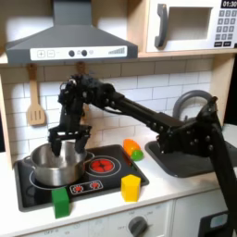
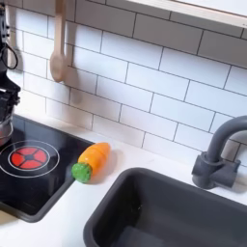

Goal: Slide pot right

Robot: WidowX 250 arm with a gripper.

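- Steel pot [image 1: 56,165] sits on the stove's [image 1: 111,180] left burner, gripper [image 1: 66,141] lowered over its rim, jaws spread, gripping nothing.
- Risk: a shallow hold could slip, tipping the pot toward the green block [image 1: 61,201].

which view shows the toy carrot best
The second exterior view: the carrot lies close to the camera, whole and unblocked, on the counter between the stove and the sink, green end toward the camera. In the first exterior view it is small and blurry, a patch of orange and green at the stove's far right corner.
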